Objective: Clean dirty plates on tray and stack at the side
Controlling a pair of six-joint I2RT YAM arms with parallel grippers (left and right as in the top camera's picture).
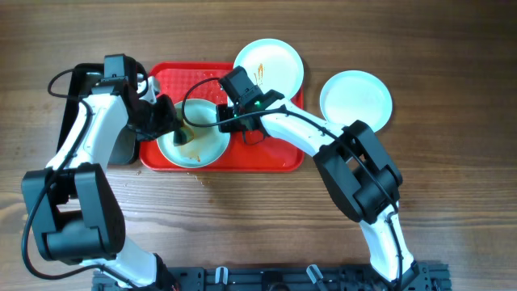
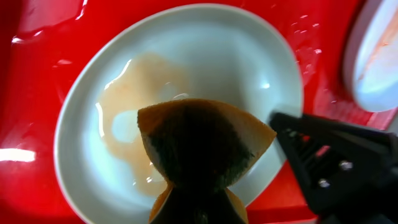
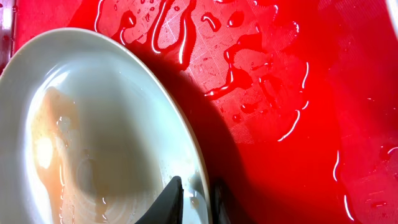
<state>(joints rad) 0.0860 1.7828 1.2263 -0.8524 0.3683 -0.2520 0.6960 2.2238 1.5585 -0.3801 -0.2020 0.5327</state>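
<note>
Your left pincer [image 1: 171, 121] is clamped shut on the sponge [image 2: 202, 140], over the wet plate [image 2: 186, 50] at the tray's [image 3: 280, 93] front-left corner. Your right pincer [image 3: 196, 202] straddles that plate's rim; I cannot tell whether it pinches or sits loose. If it is loose, a sponge stroke may skid the plate across the slick tray, or tip it and spill sauce water onto the desk [image 1: 258, 210].

Readable text: none | plates [image 1: 355, 97]: bare | tray [image 1: 198, 73]: no lettering legible | labels, brands, numbers: none I can make out
</note>
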